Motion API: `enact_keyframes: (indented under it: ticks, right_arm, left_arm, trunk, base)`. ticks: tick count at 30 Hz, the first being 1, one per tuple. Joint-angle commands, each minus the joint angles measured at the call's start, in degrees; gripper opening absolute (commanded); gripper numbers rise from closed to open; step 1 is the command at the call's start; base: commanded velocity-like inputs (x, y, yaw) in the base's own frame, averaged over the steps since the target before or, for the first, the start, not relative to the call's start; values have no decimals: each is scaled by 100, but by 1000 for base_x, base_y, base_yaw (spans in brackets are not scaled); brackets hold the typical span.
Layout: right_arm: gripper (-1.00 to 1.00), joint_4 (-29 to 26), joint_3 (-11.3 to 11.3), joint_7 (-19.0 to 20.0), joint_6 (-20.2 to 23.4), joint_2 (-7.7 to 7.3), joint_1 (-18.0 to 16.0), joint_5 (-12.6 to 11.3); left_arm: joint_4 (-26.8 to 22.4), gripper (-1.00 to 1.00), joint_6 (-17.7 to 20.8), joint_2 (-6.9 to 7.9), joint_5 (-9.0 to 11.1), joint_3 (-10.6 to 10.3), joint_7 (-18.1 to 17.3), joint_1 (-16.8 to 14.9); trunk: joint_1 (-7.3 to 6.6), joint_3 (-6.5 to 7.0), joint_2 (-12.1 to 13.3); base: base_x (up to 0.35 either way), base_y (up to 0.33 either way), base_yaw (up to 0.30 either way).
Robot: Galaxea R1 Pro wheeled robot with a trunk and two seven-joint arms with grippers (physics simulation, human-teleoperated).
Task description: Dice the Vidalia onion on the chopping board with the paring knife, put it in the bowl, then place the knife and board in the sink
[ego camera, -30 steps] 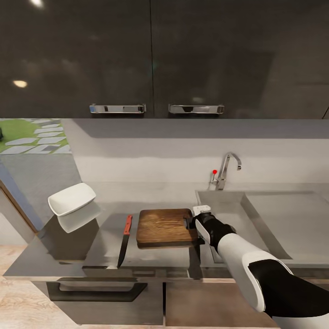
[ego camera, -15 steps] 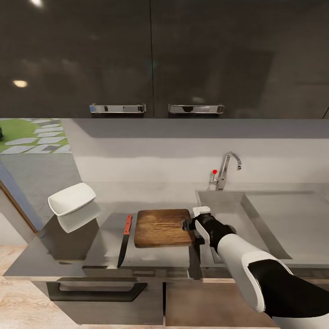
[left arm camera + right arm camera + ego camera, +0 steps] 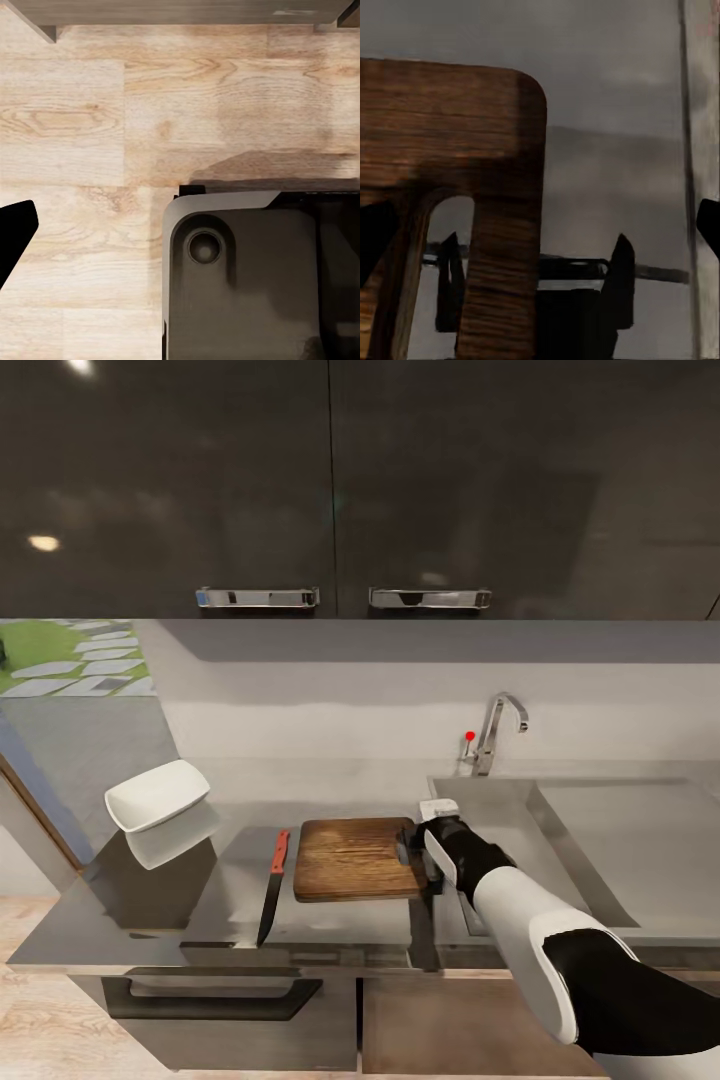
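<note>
Head view, right hand open at chopping board end, paring knife beside, left hand's state unclear.

My left wrist camera looks straight down at a pale wooden floor of wide planks with visible grain. A dark grey, rounded-cornered piece of my own base lies over the planks, with a round recessed socket near its corner, and casts a soft shadow on the wood beside it. A black pointed shape juts in at one edge; I cannot tell what it is. A grey strip runs along the far edge.
</note>
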Motion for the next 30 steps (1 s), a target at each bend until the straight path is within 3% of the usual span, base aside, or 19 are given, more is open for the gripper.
enact_keyframes:
  ticks: [1, 7, 9, 21, 30]
  right_arm:
    - [100, -273, 36, -32, 170, 6, -2, -21]
    - [100, -1492, 54, -36, 1253, 39, -2, -20]
    - [100, -1676, 57, -36, 1401, 85, -2, -17]
    - [100, -1692, 62, -11, 1538, 134, -2, -10]
    - [100, -1584, 65, -164, 1377, 134, -2, 4]
  left_arm:
    - [-2, 100, -13, 0, 4, 3, 1, -2]
    - [-2, 100, -13, 0, 4, 3, 1, -2]
    - [-2, 100, -13, 0, 4, 3, 1, -2]
    - [-2, 100, -13, 0, 8, 5, 1, -2]
    - [-2, 100, -13, 0, 12, 8, 1, -2]
  trunk:
    - [4, -12, -11]
    - [4, -12, -11]
    - [4, -12, -11]
    - [4, -12, -11]
    - [4, -12, -11]
  base:
    - [0, 0, 0]
    - [0, 7, 0]
    - [0, 81, 0]
    - [0, 208, 0]
    - [0, 252, 0]
